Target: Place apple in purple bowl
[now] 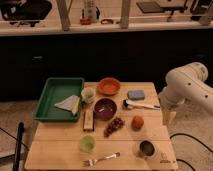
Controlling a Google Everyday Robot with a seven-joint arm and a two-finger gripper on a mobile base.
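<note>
The apple (137,122) is a small orange-red fruit lying on the wooden table (60,150), right of centre. The purple bowl (105,108) is dark maroon and glossy and sits upright and apart from the apple, to its upper left. A bunch of dark grapes (114,126) lies between them, just below the bowl. My white arm (187,85) comes in from the right. My gripper (167,118) hangs at the table's right edge, right of the apple and a little above it, not touching it.
A green tray (50,107) with a grey cloth stands at the left. Around the bowl are an orange bowl (108,86), a pale cup (88,95), a blue sponge (135,94), a white-handled tool (141,104) and a wooden block (88,119). Near the front are a green cup (87,144), a metal cup (146,148) and a fork (101,160).
</note>
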